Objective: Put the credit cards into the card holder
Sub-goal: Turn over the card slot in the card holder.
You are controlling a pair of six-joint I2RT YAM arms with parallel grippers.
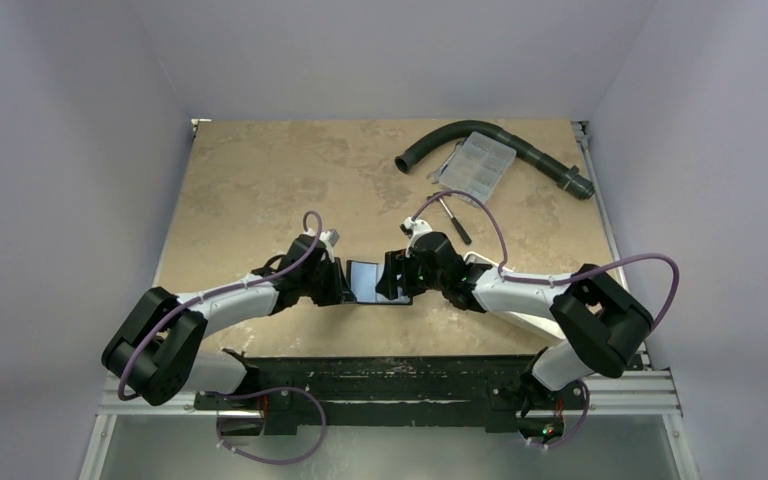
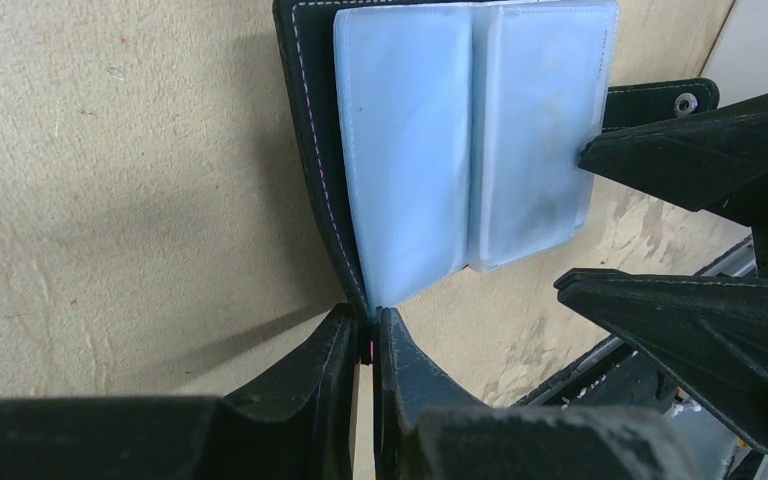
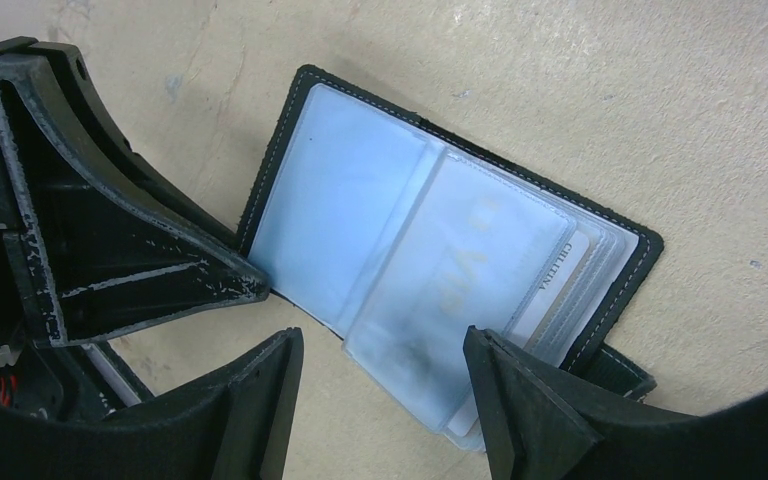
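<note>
Supervisor: Report end effector status.

Operator: My left end effector [image 2: 370, 345] is closed tight on the black cover edge of the card holder [image 2: 308, 150]. I judge this pins it flat and open. My right end effector [image 3: 380, 400] stands wide apart, gripping nothing, straddling the sleeves [image 3: 440, 260].

Supervisor: Holder location?

Operator: Spread open on the surface [image 3: 660, 100], between the two end effectors. A card [image 3: 557, 290] edge shows inside one sleeve.
</note>
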